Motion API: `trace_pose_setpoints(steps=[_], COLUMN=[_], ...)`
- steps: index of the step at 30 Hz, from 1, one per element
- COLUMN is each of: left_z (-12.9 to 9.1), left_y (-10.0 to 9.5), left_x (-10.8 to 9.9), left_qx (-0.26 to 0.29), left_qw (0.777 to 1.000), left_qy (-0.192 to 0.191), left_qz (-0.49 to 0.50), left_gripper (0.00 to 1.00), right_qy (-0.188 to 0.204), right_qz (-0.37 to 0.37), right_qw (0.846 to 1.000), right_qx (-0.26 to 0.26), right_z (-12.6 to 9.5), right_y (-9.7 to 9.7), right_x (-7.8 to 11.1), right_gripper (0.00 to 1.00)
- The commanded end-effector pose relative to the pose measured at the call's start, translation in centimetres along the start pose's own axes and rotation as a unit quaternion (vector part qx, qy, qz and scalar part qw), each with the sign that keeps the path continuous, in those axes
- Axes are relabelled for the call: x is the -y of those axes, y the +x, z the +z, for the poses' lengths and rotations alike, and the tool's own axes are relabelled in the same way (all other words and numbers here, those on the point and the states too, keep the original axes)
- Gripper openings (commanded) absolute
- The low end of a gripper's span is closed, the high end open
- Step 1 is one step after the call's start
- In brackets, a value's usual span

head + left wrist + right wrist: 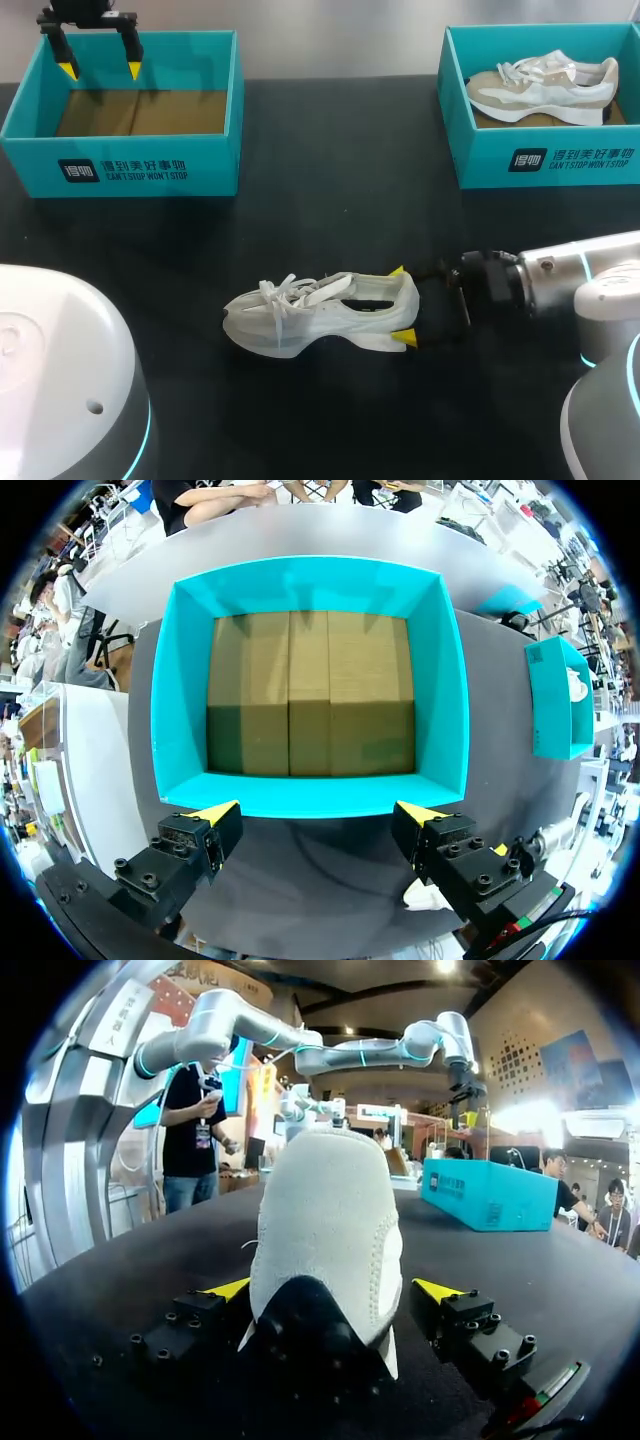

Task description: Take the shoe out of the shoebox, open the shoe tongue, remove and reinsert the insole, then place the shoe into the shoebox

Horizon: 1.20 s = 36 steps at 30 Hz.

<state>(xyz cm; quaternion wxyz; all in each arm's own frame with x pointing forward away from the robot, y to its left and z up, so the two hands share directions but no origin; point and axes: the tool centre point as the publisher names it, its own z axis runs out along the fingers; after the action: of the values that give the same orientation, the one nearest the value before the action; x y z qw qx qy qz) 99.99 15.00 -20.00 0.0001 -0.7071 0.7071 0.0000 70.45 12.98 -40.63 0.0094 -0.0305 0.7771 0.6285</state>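
Observation:
A white shoe [300, 312] stands on its sole in the middle of the black table, toe to the left and laces loose. Its heel [325, 1230] sits between the fingers of my right gripper [402, 305], which is open, with a gap showing at one yellow tip [436, 1289]. The empty teal shoebox [120, 165] stands at the far left with a bare cardboard floor [310, 690]. My left gripper [100, 68] hangs open above that box's back part, nothing between its fingers [215, 813].
A second teal shoebox [545, 160] at the far right holds a beige and white shoe [545, 85]. White robot bases [60, 370] fill the table's front corners. Bare black table lies between the boxes and the white shoe.

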Motion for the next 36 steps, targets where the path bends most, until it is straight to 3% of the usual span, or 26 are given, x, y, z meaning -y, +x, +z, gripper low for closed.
trace_pose_setpoints(steps=[1, 29, 30, 31, 33, 34, 35, 36], left_z=[0.0, 0.0, 0.0, 0.0, 0.0, 0.0, 0.0, 0.0], left_y=[0.0, 0.0, 0.0, 0.0, 0.0, 0.0, 0.0, 0.0], left_x=[0.0, 0.0, 0.0, 0.0, 0.0, 0.0, 0.0, 0.0], left_qx=[0.000, 0.000, 0.000, 0.000, 0.000, 0.000, 0.000, 0.000], left_qw=[1.000, 1.000, 1.000, 1.000, 1.000, 1.000, 1.000, 1.000], left_qy=[0.000, 0.000, 0.000, 0.000, 0.000, 0.000, 0.000, 0.000], left_qz=[0.000, 0.000, 0.000, 0.000, 0.000, 0.000, 0.000, 0.000], left_gripper=[1.00, 1.00, 1.00, 1.00, 1.00, 1.00, 1.00, 1.00], right_qy=[0.005, 0.028, 0.028, 0.029, 0.029, 0.031, 0.031, 0.032], right_qz=[0.006, 0.024, 0.024, 0.024, 0.025, 0.026, 0.026, 0.025], right_qw=[1.000, 0.999, 0.999, 0.999, 0.999, 0.999, 0.999, 0.999], right_qx=[-0.004, -0.017, -0.017, -0.018, -0.018, -0.018, -0.018, -0.018], right_z=[0.8, 2.5, 2.5, 2.6, 2.6, 2.6, 2.6, 2.6], right_y=[0.0, 0.5, 0.5, 0.5, 0.5, 0.5, 0.6, 0.6], right_x=[-0.1, -0.4, -0.4, -0.3, -0.2, -0.1, -0.1, 0.0], right_gripper=[1.00, 1.00, 0.87, 0.55, 0.34, 0.13, 0.00, 0.00])
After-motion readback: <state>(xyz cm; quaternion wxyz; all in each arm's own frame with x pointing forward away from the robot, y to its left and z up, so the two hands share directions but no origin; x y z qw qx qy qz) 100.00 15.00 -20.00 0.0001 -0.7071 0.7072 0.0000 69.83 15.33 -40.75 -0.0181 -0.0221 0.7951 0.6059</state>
